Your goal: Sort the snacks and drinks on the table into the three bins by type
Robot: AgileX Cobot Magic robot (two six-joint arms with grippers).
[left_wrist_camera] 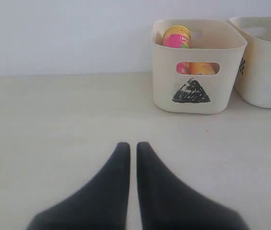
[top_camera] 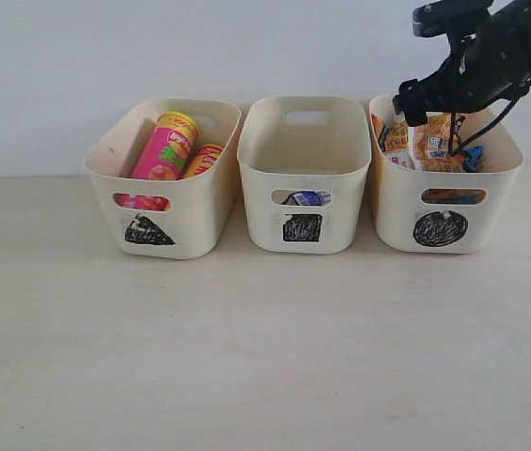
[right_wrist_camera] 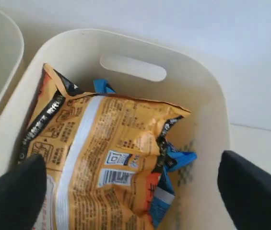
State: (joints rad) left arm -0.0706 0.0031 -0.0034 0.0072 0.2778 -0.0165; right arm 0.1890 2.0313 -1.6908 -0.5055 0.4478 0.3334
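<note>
Right gripper [right_wrist_camera: 135, 191] gapes above the orange bag [right_wrist_camera: 101, 153] sorted into the circle bin [right_wrist_camera: 207, 96]; left gripper [left_wrist_camera: 133, 148], pressed together, idles unneeded

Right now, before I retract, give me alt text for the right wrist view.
The right pincer, open, hangs above a cream bin holding an orange crinkly bag, with a blue bag poking out beneath it.

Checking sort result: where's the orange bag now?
Exterior view, right side: the orange bag lies in the circle-marked bin, over the blue bag, directly beneath the open right gripper.
</note>
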